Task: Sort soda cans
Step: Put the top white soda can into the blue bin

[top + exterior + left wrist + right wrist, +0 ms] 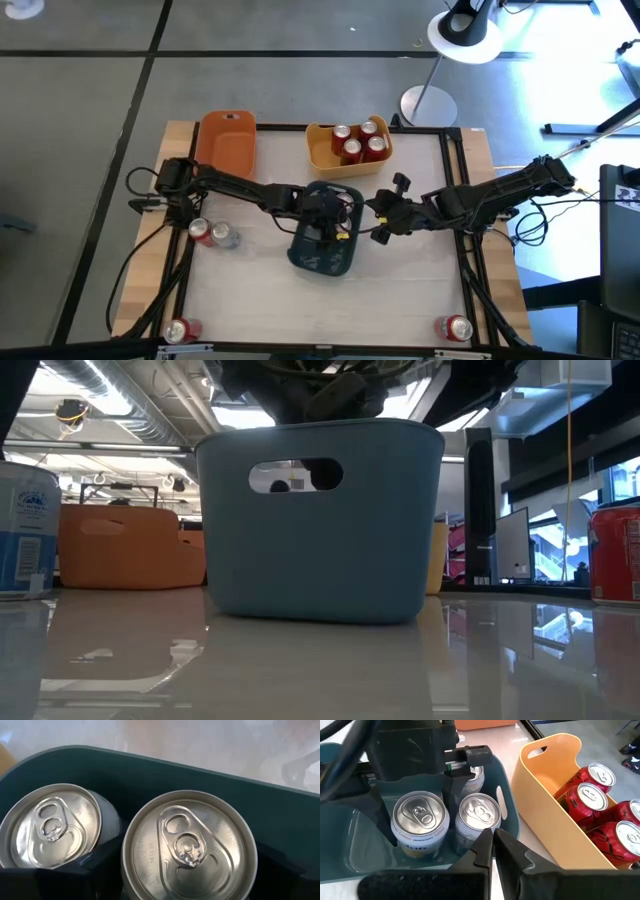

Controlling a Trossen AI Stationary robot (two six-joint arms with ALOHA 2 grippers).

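Observation:
The dark blue-grey bin (322, 252) sits mid-table and holds three silver-grey soda cans (479, 816). My left gripper (325, 222) reaches down into it and is shut on one upright silver can (187, 851). Beside that can stands another silver one (50, 825). My right gripper (493, 849) is shut and empty. It hovers by the bin's right rim, between that bin and the yellow bin (322, 150), which holds several red cans (587, 800). Loose cans stand on the table at left (212, 234) and at the near corners (180, 330) (455, 327). My left gripper pinches the silver can by its side wall just under the top rim (402, 832), one finger (451, 800) on each side. The fingers come from above, pointing down. The can is upright inside the dark bin; whether its base rests on the bin floor does not show.
The orange bin (227, 142) stands at the far left of the table, beside the yellow one. In the low view the dark bin (320, 520) fills the middle, with a pale can (25, 530) at left and a red can (615, 555) at right. Open tabletop lies toward the near edge.

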